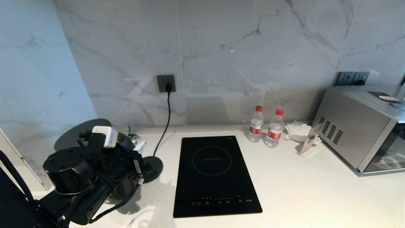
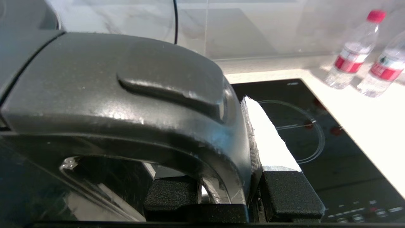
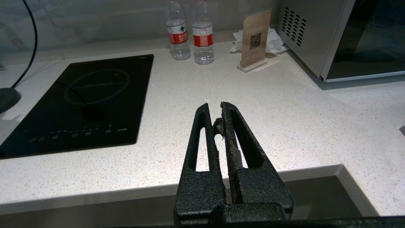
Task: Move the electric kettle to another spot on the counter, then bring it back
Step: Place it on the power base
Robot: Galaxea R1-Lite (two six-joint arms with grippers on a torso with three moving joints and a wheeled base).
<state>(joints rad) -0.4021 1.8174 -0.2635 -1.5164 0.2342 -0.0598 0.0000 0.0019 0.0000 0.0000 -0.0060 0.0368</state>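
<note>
The kettle (image 2: 120,95) is showing glossy black with a thick looped handle, which is sitting between the left gripper (image 2: 232,193) fingers (image 2: 288,193), gripped there. In the head view it is mostly hidden behind the left arm, at the counter's (image 1: 300,190) left end. The counter is lying white and speckled, with a black hob (image 1: 215,175) inset just beyond the fingers and veined marble walls behind. The handle is arching across the fingers; the kettle's heading is unclear. The right gripper (image 3: 215,114) is hovering over the counter edge, fingers pressed together on nothing.
</note>
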